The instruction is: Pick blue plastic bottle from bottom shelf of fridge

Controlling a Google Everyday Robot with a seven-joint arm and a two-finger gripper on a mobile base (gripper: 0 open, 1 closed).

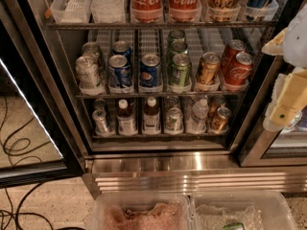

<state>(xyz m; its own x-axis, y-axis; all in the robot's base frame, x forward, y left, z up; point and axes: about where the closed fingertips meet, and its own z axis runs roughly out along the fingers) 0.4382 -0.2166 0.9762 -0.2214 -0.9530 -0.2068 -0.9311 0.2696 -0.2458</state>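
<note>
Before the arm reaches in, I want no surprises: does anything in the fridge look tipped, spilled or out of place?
Nothing stands out. Everything on the bottom shelf stands upright in its lane, and no spill shows in the fridge. The gripper hangs to the right of the shelves, at the edge of the view.

Warm light inside the fridge (182,169) glints on cans (150,63) (a white streak flares on the door (29,143)); the gripper (286,104), right edge, is blurred; the floor (48,200) dim.

Likely a break room (drinks fridge (163,169), floor cables (12,143)); end effector (286,104) at right.
</note>
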